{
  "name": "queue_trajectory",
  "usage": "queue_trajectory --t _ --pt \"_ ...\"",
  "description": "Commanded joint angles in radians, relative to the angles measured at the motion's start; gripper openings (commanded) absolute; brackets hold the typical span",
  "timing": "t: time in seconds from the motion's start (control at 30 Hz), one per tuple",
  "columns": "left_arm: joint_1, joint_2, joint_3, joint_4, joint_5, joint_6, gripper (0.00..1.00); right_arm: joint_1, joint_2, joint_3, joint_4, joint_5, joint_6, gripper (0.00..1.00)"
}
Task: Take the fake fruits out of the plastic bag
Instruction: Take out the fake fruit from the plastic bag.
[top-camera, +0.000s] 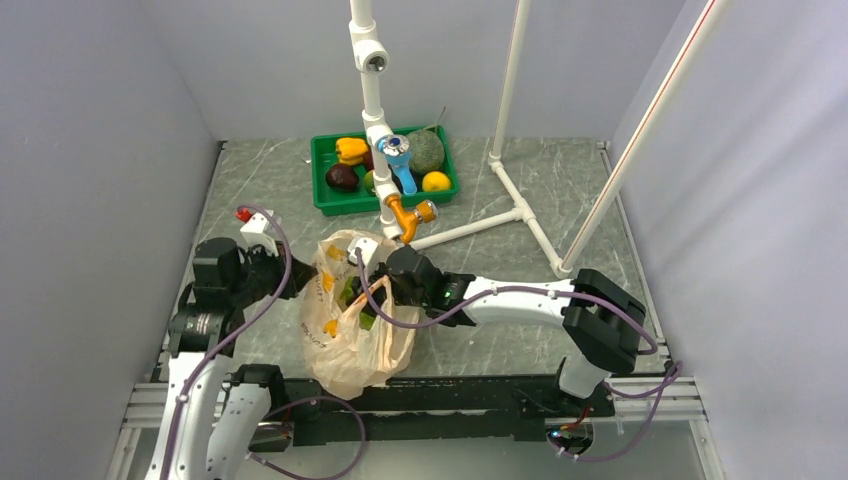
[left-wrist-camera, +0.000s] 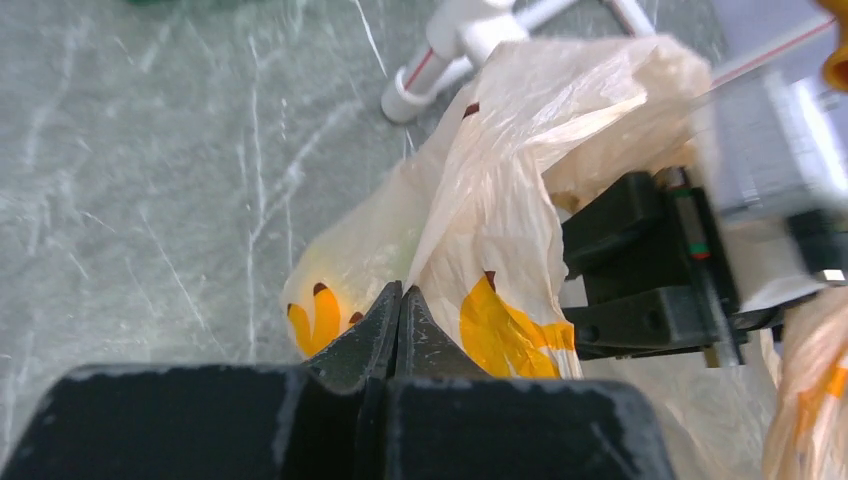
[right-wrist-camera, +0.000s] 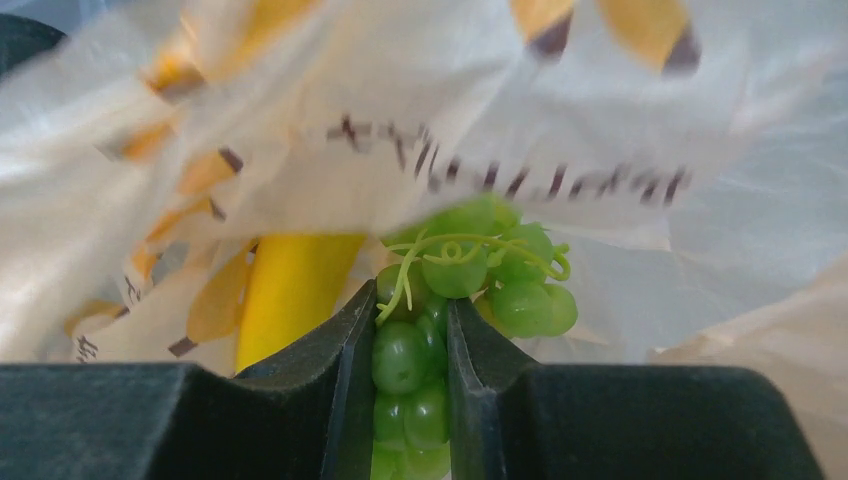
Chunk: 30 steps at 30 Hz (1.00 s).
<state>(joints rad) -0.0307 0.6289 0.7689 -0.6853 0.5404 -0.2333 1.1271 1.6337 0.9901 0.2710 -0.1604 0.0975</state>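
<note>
The plastic bag (top-camera: 340, 345) stands mouth-up on the marbled table (top-camera: 260, 190) between the two arms. The left gripper (left-wrist-camera: 400, 297) is pinched tight on a fold of the bag's wall, its fingertips meeting on the film. The right gripper (right-wrist-camera: 411, 320), reached in through the bag's mouth, is clamped on a green grape bunch (right-wrist-camera: 480, 270), which sits inside the bag beside a yellow item (right-wrist-camera: 290, 290).

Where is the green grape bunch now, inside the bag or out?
Inside: the right claw is shut on the grape bunch, with plastic bag film draped around both.
</note>
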Motion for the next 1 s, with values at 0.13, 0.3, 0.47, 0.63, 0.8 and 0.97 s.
queue_trajectory --t 0.13,0.3,0.47,0.63,0.8,0.97 --pt "-0.001 -0.04 -0.043 0.127 -0.179 -0.012 0.0 -0.001 -0.048 -0.008 0.068 0.002 0.037 0.05" --pt "-0.001 -0.02 -0.063 0.142 -0.199 0.005 0.0 0.0 -0.079 -0.001 0.065 -0.01 0.047 0.18" --pt "-0.001 0.007 -0.075 0.161 -0.137 0.01 0.0 0.0 -0.119 -0.012 0.1 -0.005 0.071 0.03" --pt "-0.001 0.008 -0.077 0.158 -0.138 0.01 0.0 -0.002 -0.123 0.024 0.09 0.019 0.099 0.0" --pt "-0.003 -0.013 -0.075 0.156 -0.18 0.006 0.0 -0.002 -0.199 0.005 0.129 0.051 0.13 0.0" --pt "-0.003 -0.042 -0.078 0.153 -0.221 -0.003 0.0 -0.002 -0.279 -0.026 0.163 0.052 0.132 0.0"
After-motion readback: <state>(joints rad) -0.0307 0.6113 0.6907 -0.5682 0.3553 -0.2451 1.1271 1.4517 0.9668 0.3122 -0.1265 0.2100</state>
